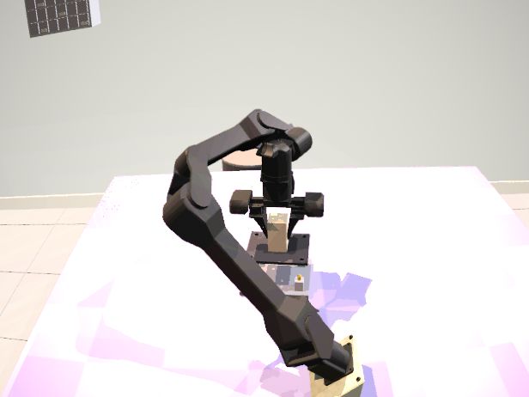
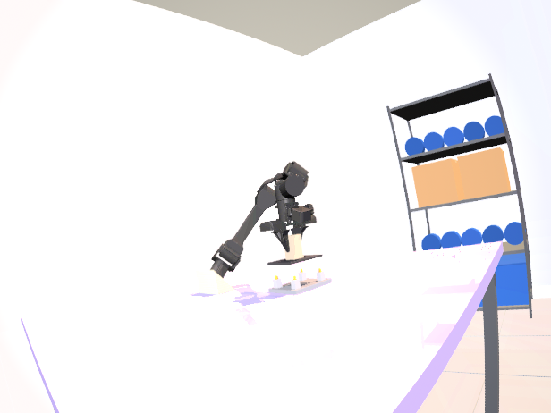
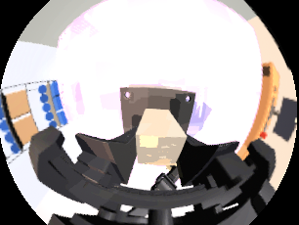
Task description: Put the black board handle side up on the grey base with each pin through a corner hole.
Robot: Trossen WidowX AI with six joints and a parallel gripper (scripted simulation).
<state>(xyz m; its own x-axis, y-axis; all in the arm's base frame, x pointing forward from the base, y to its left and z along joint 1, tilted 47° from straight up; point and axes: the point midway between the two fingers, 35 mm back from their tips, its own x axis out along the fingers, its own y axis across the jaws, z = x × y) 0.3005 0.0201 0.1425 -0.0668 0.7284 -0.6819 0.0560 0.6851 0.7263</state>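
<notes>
"One dark arm [image 1: 236,262] [image 2: 248,228] is leaning in from the left, over the desk [image 1: 408,258] [image 2: 179,349] [image 3: 161,49]. What's its pincer [image 1: 277,234] [image 2: 292,241] [image 3: 156,127] doing?"

"It's clamping on the square handle [image 1: 277,236] [image 2: 294,248] [image 3: 160,127], one finger pressing each side. Below that, the black board [image 1: 298,249] [image 2: 279,262] [image 3: 133,105] is hanging handle side up, looking about level."

"So the picking up is done. Is the board sitting on anything?"

"No, it's hovering above the grey base [image 1: 281,275] [image 2: 297,291], and I'm seeing a gap between them from the side. All four gold pins [image 1: 299,277] [image 2: 294,278] are showing on their posts [image 1: 299,285] [image 2: 295,283], and none is going through a hole."

"Are the holes lining up?"

"I can't tell from here. I'd say the carrying is nearly finishing, while the exact lining up, the lowering, the letting go and the moving away are all waiting."

"And farther right?"

"Only a shelf unit [image 2: 447,98] is standing there, playing no part. I'm calling it a bit over halfway."
</notes>
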